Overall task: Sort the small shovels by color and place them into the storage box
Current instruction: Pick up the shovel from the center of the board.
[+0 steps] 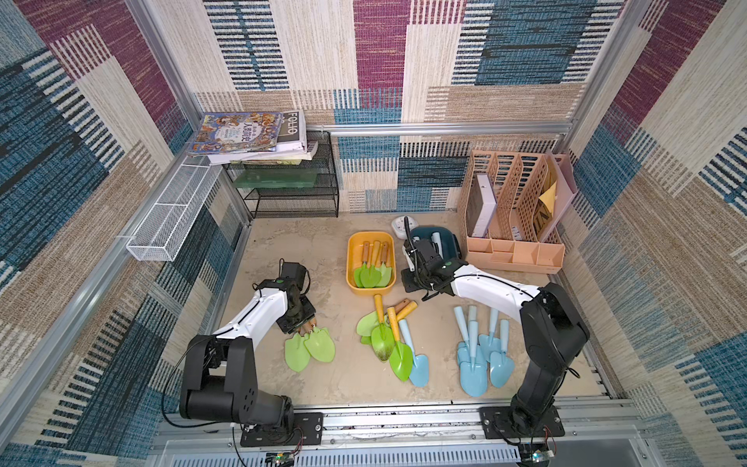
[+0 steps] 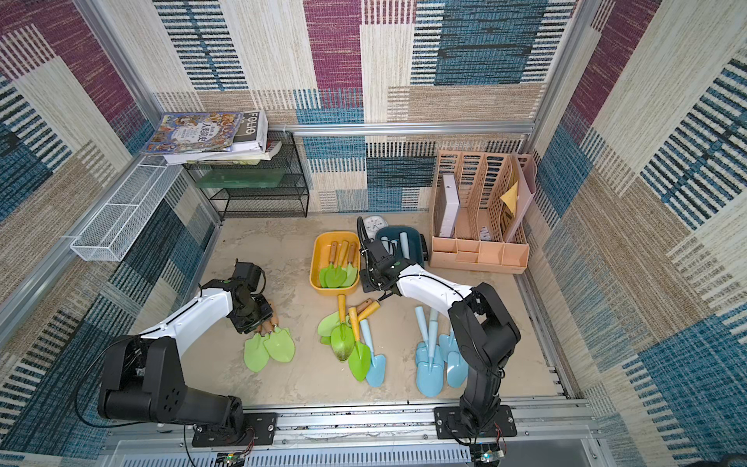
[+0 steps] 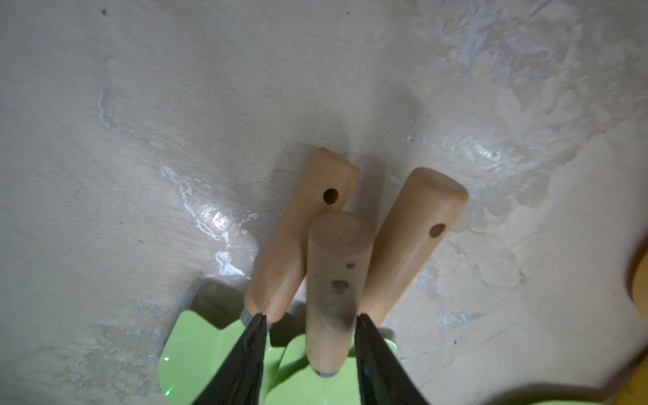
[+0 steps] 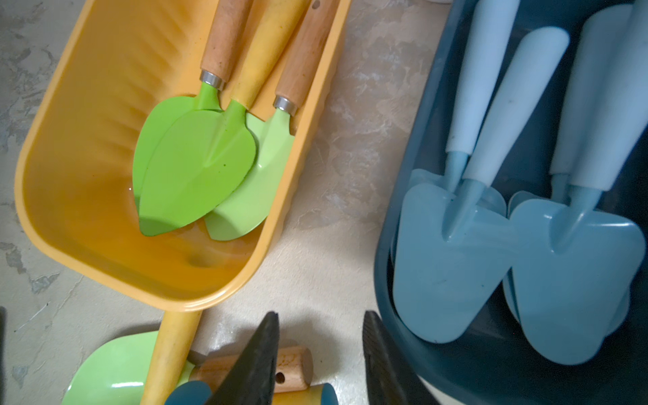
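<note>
Three green shovels with wooden handles (image 1: 319,343) lie at the left, in both top views (image 2: 279,343). My left gripper (image 1: 301,323) stands over their handles, open, its jaws either side of the middle handle (image 3: 336,273); one finger touches it and the other stands off (image 3: 309,316). The yellow storage box (image 1: 349,258) holds three green shovels (image 4: 196,168). The dark blue box (image 4: 382,245) holds several light blue shovels (image 4: 452,263). My right gripper (image 4: 321,322) hangs open and empty between the two boxes. A mixed pile (image 1: 382,335) and a light blue group (image 1: 481,351) lie on the table.
A pink file organizer (image 1: 513,210) stands at the back right. A black mesh rack (image 1: 291,190) with books (image 1: 246,133) is at the back left, and a white wire basket (image 1: 174,214) hangs on the left wall. A small white power socket block sits behind the boxes.
</note>
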Controlling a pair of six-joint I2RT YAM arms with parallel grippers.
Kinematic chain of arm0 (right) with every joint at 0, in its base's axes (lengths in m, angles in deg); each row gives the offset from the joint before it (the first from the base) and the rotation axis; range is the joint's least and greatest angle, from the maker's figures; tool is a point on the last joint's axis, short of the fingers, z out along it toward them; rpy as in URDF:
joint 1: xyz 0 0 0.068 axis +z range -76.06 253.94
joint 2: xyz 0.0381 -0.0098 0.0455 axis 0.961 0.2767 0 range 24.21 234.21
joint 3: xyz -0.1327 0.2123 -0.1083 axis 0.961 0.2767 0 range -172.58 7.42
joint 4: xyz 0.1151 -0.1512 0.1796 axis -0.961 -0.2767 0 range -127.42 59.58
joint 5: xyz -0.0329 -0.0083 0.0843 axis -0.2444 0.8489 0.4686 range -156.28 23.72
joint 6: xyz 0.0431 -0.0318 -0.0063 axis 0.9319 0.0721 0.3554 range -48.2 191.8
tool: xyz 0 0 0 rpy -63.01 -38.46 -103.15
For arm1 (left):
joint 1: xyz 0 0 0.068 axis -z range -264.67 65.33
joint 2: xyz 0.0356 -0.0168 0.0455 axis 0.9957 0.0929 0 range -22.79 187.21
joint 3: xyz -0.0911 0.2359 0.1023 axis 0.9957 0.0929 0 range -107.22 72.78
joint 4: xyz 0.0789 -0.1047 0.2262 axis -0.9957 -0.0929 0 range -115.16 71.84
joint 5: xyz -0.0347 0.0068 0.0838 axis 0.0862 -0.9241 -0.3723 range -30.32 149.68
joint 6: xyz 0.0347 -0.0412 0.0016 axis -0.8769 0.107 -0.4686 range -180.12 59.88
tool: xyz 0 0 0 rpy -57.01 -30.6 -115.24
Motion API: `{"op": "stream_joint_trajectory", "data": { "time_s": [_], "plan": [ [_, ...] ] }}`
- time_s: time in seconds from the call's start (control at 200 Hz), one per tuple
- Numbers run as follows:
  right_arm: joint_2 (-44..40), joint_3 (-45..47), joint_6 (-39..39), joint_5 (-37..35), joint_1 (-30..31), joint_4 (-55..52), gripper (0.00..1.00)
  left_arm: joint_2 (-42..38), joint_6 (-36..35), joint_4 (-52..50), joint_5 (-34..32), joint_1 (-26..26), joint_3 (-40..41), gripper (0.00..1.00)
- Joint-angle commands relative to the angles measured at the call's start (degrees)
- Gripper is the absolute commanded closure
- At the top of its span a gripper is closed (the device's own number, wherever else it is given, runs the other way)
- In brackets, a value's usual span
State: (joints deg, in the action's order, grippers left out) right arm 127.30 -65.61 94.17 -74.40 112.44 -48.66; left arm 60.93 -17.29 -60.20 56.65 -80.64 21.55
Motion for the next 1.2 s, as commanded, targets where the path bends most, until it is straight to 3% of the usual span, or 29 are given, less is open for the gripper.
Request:
{"op": "stream_joint_trajectory", "data": {
  "time_s": [0.0, 0.396, 0.791, 1.197],
  "plan": [
    [0.27, 0.26, 0.41, 0.03, 0.29, 1.02, 0.58, 0.63, 0.05, 0.21, 0.44, -0.08, 0.07, 0.57],
    [1.37, 0.59, 0.26, 0.03, 0.54, 1.48, 0.59, 4.4, -0.36, 1.41, 1.13, -0.09, -0.63, 0.66],
    [2.02, 0.34, 0.13, -0.41, 0.57, 1.37, 0.6, 6.18, -1.16, 1.0, 3.85, -0.08, -2.59, 1.0],
    [1.78, -2.26, -0.91, -0.56, 0.13, 1.28, 0.6, -1.19, -6.67, -3.28, 4.13, 2.66, -12.07, 1.0]
  ]
}}
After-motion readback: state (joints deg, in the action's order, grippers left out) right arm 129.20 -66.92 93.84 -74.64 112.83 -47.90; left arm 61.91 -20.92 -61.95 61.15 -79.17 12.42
